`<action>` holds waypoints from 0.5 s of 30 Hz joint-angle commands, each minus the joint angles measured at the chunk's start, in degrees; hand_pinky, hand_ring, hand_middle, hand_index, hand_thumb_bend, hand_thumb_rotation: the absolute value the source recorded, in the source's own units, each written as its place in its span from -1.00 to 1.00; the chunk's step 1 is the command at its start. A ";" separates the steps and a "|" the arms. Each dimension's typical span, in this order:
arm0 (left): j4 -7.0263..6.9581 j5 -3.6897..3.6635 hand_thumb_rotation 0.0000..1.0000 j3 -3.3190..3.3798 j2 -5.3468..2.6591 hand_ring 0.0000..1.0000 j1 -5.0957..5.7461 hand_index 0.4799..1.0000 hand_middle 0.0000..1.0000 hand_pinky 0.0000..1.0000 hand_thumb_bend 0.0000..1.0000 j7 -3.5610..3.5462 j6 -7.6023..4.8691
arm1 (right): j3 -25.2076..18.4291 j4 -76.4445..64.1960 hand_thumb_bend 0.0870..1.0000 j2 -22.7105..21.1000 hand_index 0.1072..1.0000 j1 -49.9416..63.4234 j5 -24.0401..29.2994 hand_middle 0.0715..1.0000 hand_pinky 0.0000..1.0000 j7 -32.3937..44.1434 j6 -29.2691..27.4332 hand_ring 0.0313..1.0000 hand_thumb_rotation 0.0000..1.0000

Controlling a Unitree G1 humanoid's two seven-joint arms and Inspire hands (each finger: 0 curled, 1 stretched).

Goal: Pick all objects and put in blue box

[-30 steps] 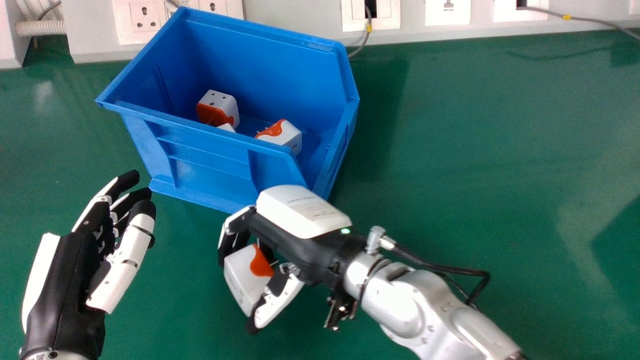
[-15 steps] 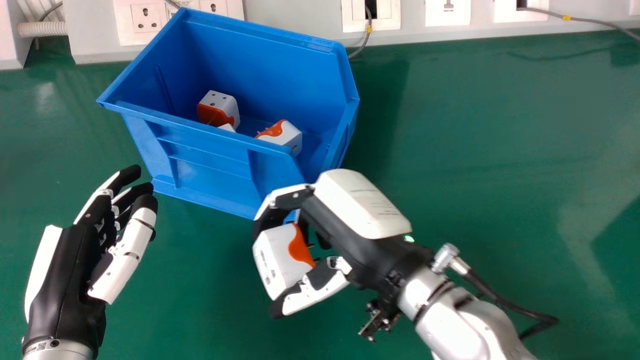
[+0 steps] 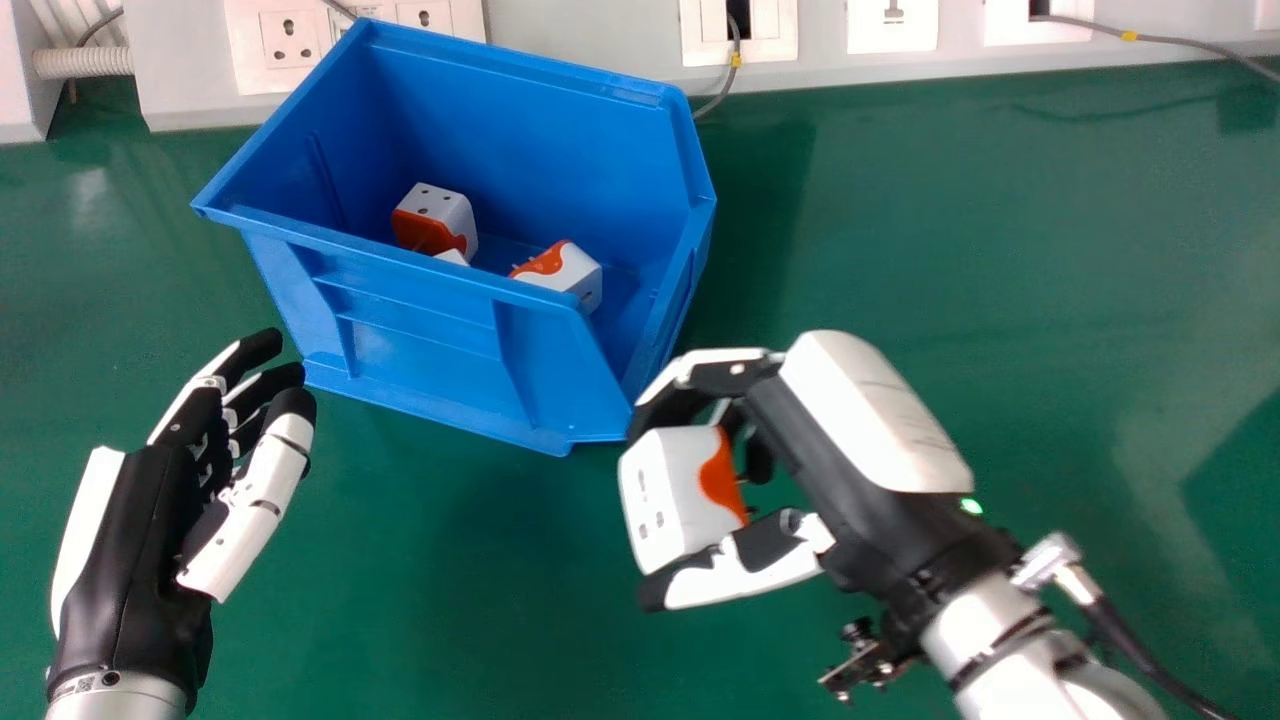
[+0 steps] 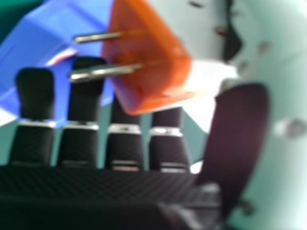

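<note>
in the head view, the right hand (image 3: 870,430) pinches a white-and-orange adapter (image 3: 675,495) just outside the blue box (image 3: 430,320); the near wall could catch it if lifted too little. in the right hand view, its metal pins (image 4: 103,72) stick out and might snag on release.

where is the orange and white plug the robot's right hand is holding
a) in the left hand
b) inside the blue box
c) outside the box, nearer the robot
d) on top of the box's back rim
c, the plug is held in the right hand on the near side of the blue box
</note>
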 commanded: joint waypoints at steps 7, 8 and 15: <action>-0.73 -0.48 0.13 0.36 0.54 0.68 -0.15 0.50 0.72 0.49 -0.46 0.09 -0.37 | -6.66 -3.79 -0.11 -0.27 -0.06 2.44 1.81 -0.05 -0.37 -2.44 -0.22 -0.19 -1.00; -0.75 -0.44 0.13 0.35 0.56 0.68 -0.16 0.50 0.72 0.49 -0.46 0.10 -0.34 | -7.27 -3.62 -0.11 -0.18 -0.06 2.35 1.99 -0.05 -0.37 -2.56 -0.21 -0.19 -1.00; -0.63 -0.29 0.09 0.23 0.54 0.68 -0.35 0.49 0.72 0.49 -0.47 0.19 -0.33 | -12.43 0.47 -0.11 -0.82 -0.11 -4.37 1.25 -0.04 -0.34 -4.54 2.17 -0.18 -1.00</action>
